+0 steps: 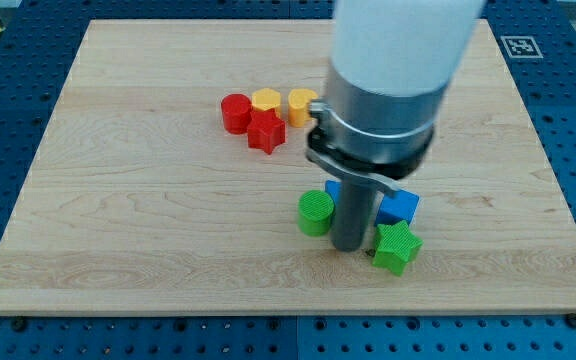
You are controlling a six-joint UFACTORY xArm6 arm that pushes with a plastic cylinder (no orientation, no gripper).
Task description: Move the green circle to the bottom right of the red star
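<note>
The green circle (315, 213) lies below the middle of the wooden board (138, 180). The red star (265, 131) lies up and to the left of it, in a cluster near the view's top. My tip (348, 246) stands just right of the green circle, close to or touching it, with the green star (396, 247) on its right side. The arm's wide body hides part of the board above the tip.
A red cylinder (235, 113) touches the red star's upper left. A yellow hexagon (266, 100) and a yellow block (301, 105) sit above the star. A blue block (399, 208) lies right of the rod, and another blue piece (332, 189) shows behind it.
</note>
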